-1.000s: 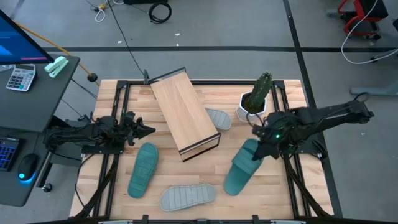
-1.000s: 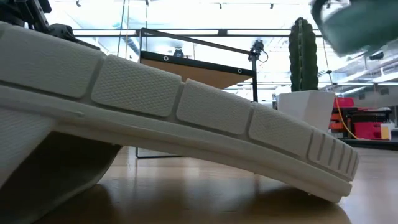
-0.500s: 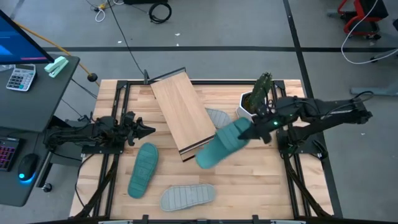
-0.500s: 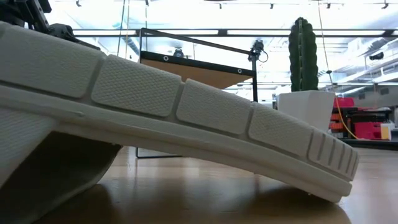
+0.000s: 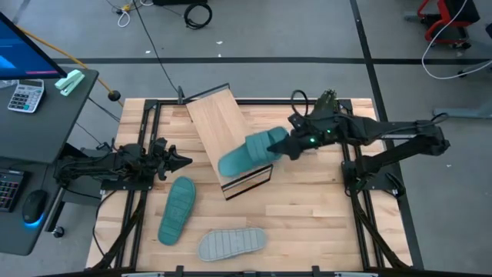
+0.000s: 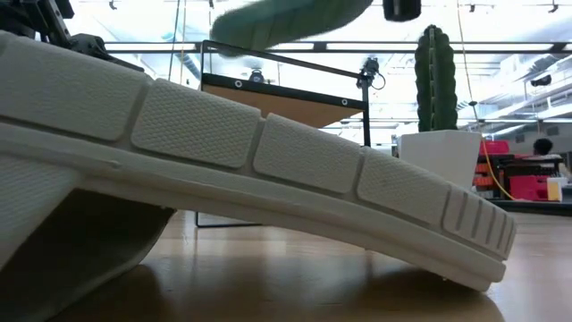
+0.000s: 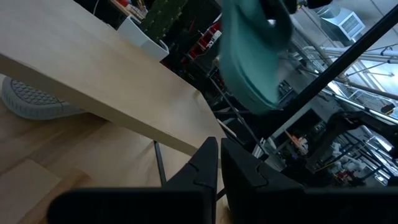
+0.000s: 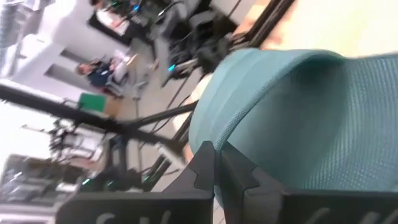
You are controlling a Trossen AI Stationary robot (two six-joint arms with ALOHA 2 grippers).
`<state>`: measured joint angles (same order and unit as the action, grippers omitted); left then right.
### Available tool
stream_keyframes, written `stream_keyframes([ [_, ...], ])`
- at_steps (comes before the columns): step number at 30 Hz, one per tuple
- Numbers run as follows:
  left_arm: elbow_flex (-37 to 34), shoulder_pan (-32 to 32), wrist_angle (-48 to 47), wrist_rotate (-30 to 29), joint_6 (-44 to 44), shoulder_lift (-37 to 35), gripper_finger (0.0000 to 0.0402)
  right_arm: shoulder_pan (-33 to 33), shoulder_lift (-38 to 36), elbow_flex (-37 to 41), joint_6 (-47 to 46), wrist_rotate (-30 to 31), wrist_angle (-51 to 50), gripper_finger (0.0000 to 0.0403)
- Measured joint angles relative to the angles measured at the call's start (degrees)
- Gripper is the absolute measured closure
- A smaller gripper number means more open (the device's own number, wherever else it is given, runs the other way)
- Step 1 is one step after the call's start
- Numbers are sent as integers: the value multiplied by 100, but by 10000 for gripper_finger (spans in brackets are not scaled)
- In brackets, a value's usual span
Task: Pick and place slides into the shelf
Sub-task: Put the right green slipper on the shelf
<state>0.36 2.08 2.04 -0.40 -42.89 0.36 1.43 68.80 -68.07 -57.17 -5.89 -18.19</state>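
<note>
Above shelf (image 5: 227,140), teal slide (image 5: 247,156) in right claw (image 5: 290,144).

— What surrounds the bench (image 5: 323,223)?
— A grey floor (image 5: 277,38) crossed by dark lines, with black cables (image 5: 196,14) and a white cable (image 5: 450,65) lying on it. A dark side desk (image 5: 46,108) stands off the bench's left edge, carrying a calculator (image 5: 25,97), a mouse (image 5: 34,206) and a lit screen (image 5: 23,50).
— And farther out?
— Long ceiling lights (image 6: 268,45) glow bright overhead. Red furniture (image 6: 527,183) stands far behind the bench, and a seated person (image 8: 99,71) shows in the distance.
</note>
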Motion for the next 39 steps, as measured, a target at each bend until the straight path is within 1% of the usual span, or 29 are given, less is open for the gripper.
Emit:
stream_keyframes([
  [8,0,0,2,0,1,0,376,231,137,0,194,-209,139,396],
  [13,0,0,-4,0,2,0,372,231,9,0,253,-151,207,396],
  [18,2,0,-5,0,13,0,379,231,-90,-2,329,-8,200,396],
  [24,1,-1,-7,0,20,0,383,231,-103,-2,339,-11,191,396],
  [33,1,-2,-9,0,4,0,375,231,-103,-2,431,-43,193,396],
  [39,2,-1,-9,0,2,0,381,231,-103,-2,438,-43,191,396],
])
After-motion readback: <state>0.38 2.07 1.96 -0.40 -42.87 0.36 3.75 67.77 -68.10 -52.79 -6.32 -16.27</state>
